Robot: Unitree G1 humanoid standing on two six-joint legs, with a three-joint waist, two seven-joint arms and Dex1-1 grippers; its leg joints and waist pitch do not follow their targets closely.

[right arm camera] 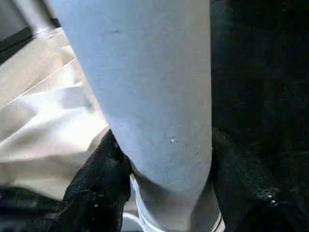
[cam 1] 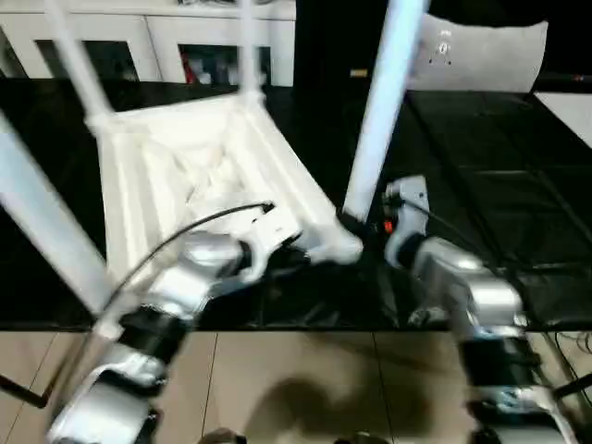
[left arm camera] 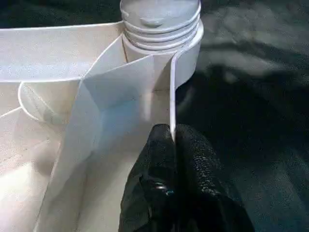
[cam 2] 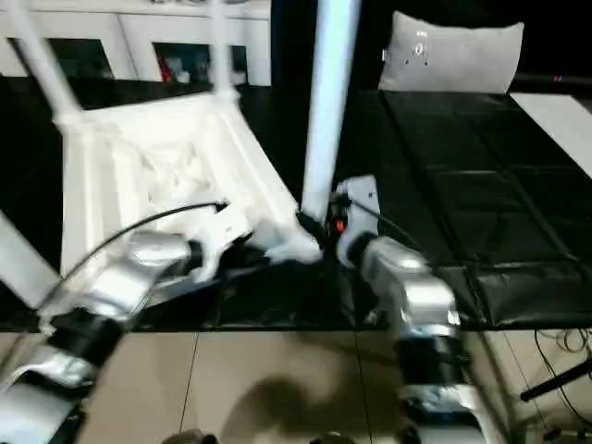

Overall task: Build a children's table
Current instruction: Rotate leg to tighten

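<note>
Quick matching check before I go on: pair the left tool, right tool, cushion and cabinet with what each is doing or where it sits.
Things:
1. left tool
2. right tool
3. cushion
4. cabinet

States:
A. closed around a table leg
B. far right, on the dark surface
C. pinching a thin rib of the table top
D. along the back, with glass-fronted openings

Pairs: 1-C, 2-A, 3-B, 4-D

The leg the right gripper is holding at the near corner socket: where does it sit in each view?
Left eye view: leg rises right of centre from the near corner socket.
Right eye view: leg at centre.
Left wrist view: its threaded end in the socket.
Right wrist view: leg between the fingers.
Shared landmark: that corner socket.
</note>
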